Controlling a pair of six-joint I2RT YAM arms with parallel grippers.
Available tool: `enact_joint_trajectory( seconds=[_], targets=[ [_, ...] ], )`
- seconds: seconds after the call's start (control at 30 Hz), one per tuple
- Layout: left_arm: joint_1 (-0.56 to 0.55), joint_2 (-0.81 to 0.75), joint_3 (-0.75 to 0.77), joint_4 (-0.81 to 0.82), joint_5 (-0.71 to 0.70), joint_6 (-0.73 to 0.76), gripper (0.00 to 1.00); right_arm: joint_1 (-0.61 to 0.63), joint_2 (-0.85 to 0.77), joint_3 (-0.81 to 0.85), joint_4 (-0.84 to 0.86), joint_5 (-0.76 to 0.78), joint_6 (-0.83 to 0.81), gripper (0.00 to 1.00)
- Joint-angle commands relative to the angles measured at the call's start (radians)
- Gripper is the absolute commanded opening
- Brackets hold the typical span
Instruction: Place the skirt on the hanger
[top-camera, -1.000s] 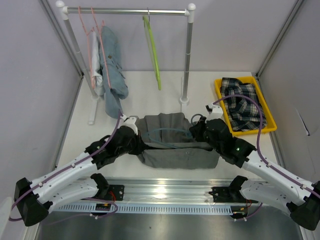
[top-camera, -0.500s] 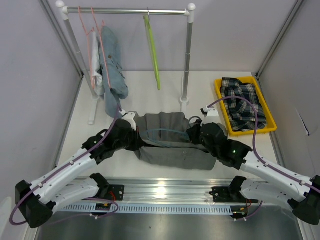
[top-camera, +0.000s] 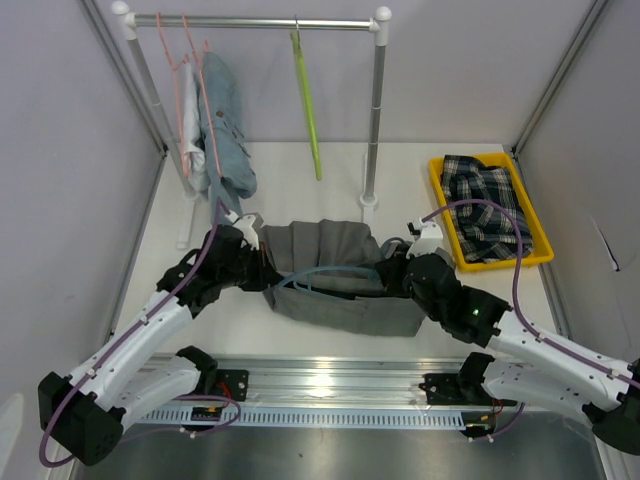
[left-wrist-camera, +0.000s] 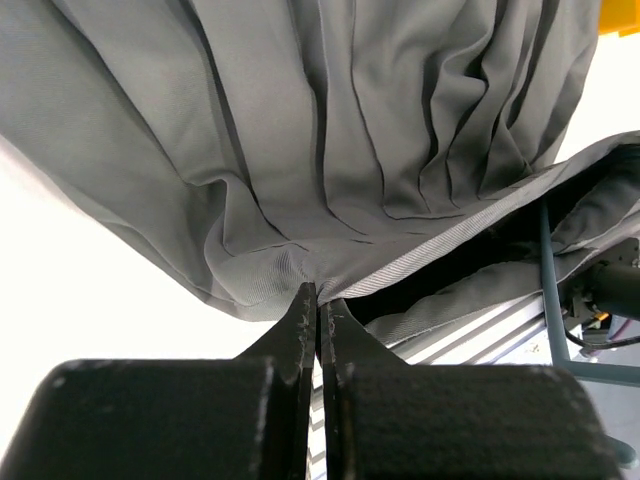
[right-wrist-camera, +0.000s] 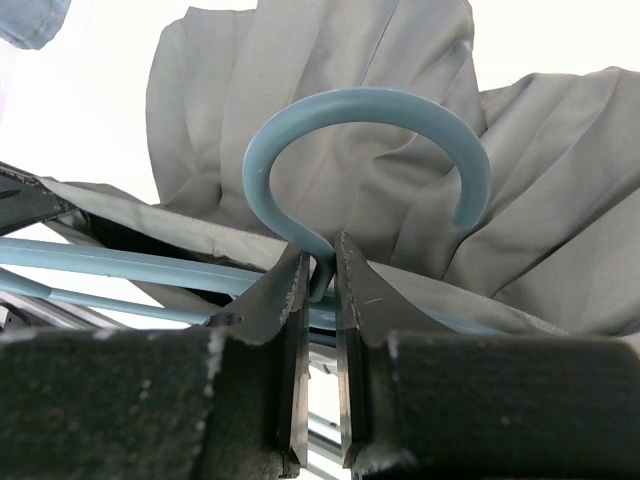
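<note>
The grey skirt (top-camera: 335, 270) lies at the middle of the table (top-camera: 290, 195). At its 9 o'clock edge the left gripper (left-wrist-camera: 318, 300) is closed, apparently pinching the fabric. At 3 o'clock the right gripper (right-wrist-camera: 320, 275) clamps the neck of the blue hanger (right-wrist-camera: 370, 100).

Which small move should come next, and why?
Probably the left gripper, shut on the edge of the grey skirt, should draw it sideways over the blue hanger: the right gripper grips the hanger's neck, and its bar shows inside the skirt's opening.
</note>
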Motion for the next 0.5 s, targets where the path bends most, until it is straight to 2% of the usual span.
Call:
enact_joint_trajectory(
  seconds=[0.0, 0.47],
  targets=[
    [0.044, -0.006, 0.028, 0.034, -0.014, 0.040, 0.00, -0.010, -0.014, -0.023, -0.136, 0.077, -0.069, 0.00],
    [0.044, -0.071, 0.067, -0.029, 0.020, 0.077, 0.00, -0.011, 0.164, 0.066, -0.164, 0.191, -0.046, 0.00]
  ],
)
